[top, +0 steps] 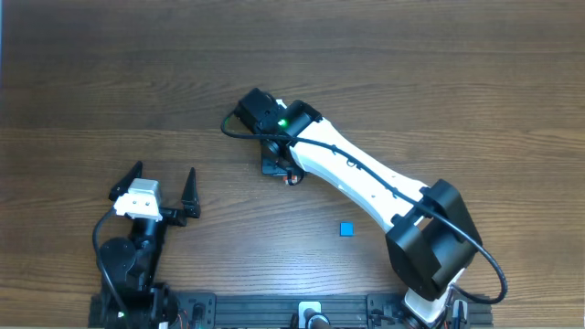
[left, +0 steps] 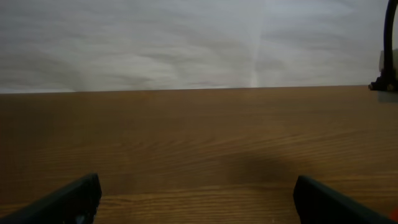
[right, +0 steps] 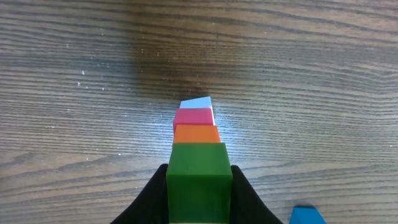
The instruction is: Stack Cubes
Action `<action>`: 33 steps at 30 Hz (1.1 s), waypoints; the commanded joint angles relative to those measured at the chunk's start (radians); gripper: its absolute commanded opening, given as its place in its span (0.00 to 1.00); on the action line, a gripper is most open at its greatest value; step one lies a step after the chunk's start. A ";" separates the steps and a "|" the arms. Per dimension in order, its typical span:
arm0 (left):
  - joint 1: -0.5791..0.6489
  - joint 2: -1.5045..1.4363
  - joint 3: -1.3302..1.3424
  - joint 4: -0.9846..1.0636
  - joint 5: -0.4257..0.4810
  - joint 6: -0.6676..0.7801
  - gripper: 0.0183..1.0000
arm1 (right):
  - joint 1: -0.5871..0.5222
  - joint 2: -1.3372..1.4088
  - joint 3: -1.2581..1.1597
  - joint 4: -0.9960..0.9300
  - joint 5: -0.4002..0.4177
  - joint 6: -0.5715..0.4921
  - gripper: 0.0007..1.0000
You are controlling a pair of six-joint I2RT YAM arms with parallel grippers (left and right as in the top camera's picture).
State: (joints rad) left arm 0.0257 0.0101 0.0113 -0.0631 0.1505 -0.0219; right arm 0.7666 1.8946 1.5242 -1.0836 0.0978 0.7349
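Observation:
In the right wrist view I look straight down a stack of cubes: a green cube (right: 199,163) on top, then an orange cube (right: 196,133), a pink cube (right: 193,116) and a light blue cube (right: 198,102) at the bottom on the wood. My right gripper (right: 199,190) is shut on the green cube, one black finger pressed against each side. In the top view that gripper (top: 279,165) sits mid-table with a sliver of the stack (top: 292,178) showing beside it. A loose blue cube (top: 346,228) lies nearer the arm bases, also seen as the blue cube (right: 306,215). My left gripper (top: 155,189) rests open at the left.
The wooden table (top: 439,82) stretches bare around the stack. The white right arm (top: 356,174) runs diagonally from its base to the stack. In the left wrist view a part of the right arm (left: 388,56) shows at the far edge.

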 commanded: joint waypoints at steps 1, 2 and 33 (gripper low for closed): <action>0.005 -0.007 -0.005 0.002 0.010 0.015 1.00 | -0.006 0.036 0.013 0.003 0.018 0.013 0.08; 0.005 -0.007 -0.005 0.002 0.010 0.015 1.00 | -0.006 0.036 0.013 0.003 0.016 0.013 0.09; 0.005 -0.007 -0.005 0.002 0.010 0.015 1.00 | -0.006 -0.248 0.013 -0.073 0.006 -0.126 0.99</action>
State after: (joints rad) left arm 0.0257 0.0101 0.0113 -0.0631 0.1505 -0.0219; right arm 0.7666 1.8168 1.5242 -1.1194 0.0959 0.6735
